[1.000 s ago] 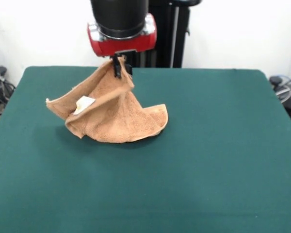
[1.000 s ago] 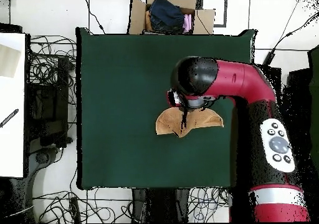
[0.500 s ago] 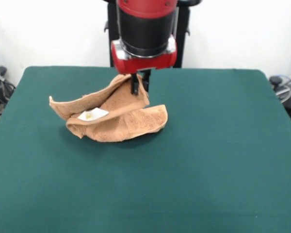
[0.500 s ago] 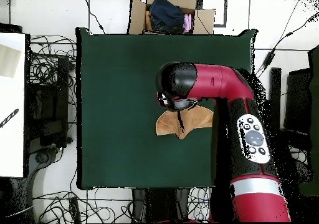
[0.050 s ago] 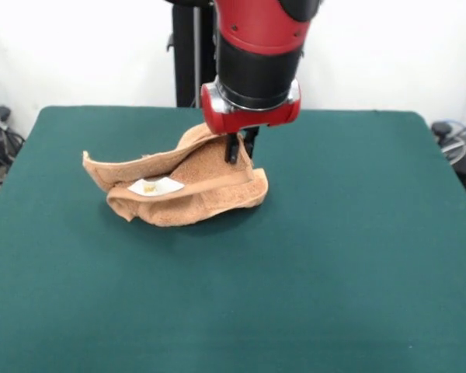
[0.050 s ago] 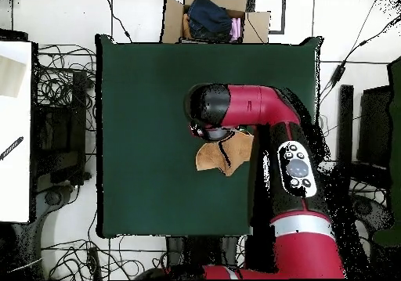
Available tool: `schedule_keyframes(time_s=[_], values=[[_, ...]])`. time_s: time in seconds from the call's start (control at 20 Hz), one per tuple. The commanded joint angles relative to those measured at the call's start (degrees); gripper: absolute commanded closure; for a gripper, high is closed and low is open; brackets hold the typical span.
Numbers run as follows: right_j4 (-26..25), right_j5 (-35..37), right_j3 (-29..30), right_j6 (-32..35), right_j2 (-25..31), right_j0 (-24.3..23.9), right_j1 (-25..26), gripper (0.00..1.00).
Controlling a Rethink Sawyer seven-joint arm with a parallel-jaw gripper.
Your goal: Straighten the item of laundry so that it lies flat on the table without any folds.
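The gripper (image 5: 237,149) pinches the top edge of the orange towel (image 5: 194,190). The towel sits bunched on the green table (image 5: 334,256), its white label (image 5: 157,186) at 9 o'clock from the gripper.

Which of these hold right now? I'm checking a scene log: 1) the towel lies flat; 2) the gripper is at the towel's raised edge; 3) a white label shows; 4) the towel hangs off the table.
1) False: the towel is bunched in folds.
2) True: the gripper is shut on its raised fold.
3) True: the white label faces up, in the front view.
4) False: it sits wholly on the green table.
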Motion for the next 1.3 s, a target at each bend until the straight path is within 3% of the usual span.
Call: schedule_keyframes(time_s=[0.05,1.25,1.3], values=[[0.8,-5.43,5.02,15.98,-3.61,2.16,1.65,1.0],[1.53,-10.41,4.73,15.56,-8.16,5.31,1.85,1.0],[1.72,-10.45,4.7,15.46,-8.39,5.44,1.9,0.0]])
